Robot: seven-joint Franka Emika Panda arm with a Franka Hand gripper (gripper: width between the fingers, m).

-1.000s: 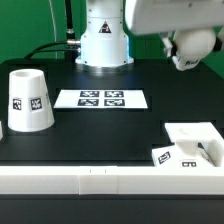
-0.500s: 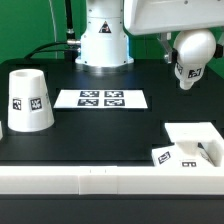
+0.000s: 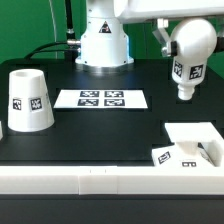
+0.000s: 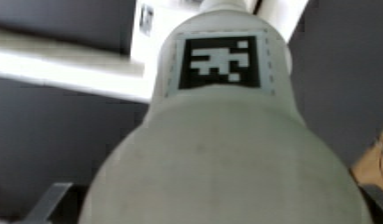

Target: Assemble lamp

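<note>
Gripper [image 3: 178,30] pinching bulb [image 3: 188,58] by round end, narrow neck pointing down, aloft roughly over base [image 3: 190,135], likely to seat neck there. Shade [image 3: 28,100] well apart.

The shade [image 3: 30,100] is white with a black square tag. The bulb [image 3: 190,45] is white too, its tag a black-and-white pixel pattern. The base [image 3: 190,133] is white, tagged black. The marker board [image 3: 100,98] is white with four black tags. The desk [image 3: 110,135] is black.

Robotics lab: tagged marker board [image 3: 101,98], black table [image 3: 100,137], mounted arm base [image 3: 103,42].
</note>
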